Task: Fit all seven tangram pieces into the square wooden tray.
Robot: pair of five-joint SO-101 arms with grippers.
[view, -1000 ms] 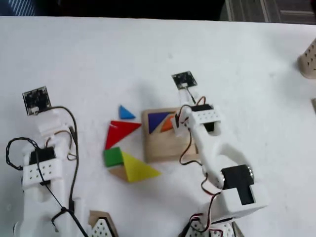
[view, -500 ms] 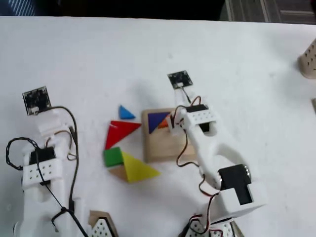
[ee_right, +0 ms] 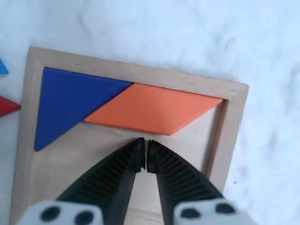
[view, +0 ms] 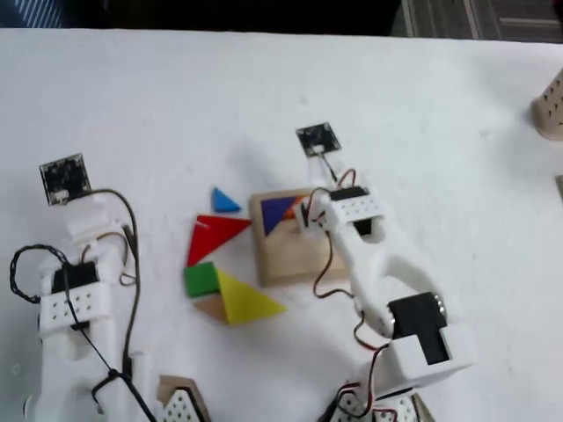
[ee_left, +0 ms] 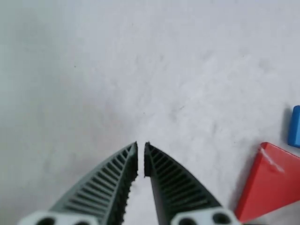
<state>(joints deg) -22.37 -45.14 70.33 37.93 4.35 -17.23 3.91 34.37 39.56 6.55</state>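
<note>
Tray (ee_right: 140,74) holds blue triangle (ee_right: 70,101) touching orange parallelogram (ee_right: 154,110) | right gripper (ee_right: 144,154) jaws closed, empty, tip just beside parallelogram | left gripper (ee_left: 140,157) closed, empty, over table (ee_left: 93,70) | risk: tip may nudge parallelogram askew, blocking later fits

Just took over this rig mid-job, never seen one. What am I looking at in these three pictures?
Two robot arms sit at a table. The wide picture looks down from above; the other two come from cameras on each wrist. The left arm has its jaws shut over bare table. The right arm hangs over the wooden tray, jaws shut, holding nothing. In the tray: a large blue triangle and an orange parallelogram. Beside it: a small blue triangle, red triangle, green square, yellow triangle and tan piece.
</note>
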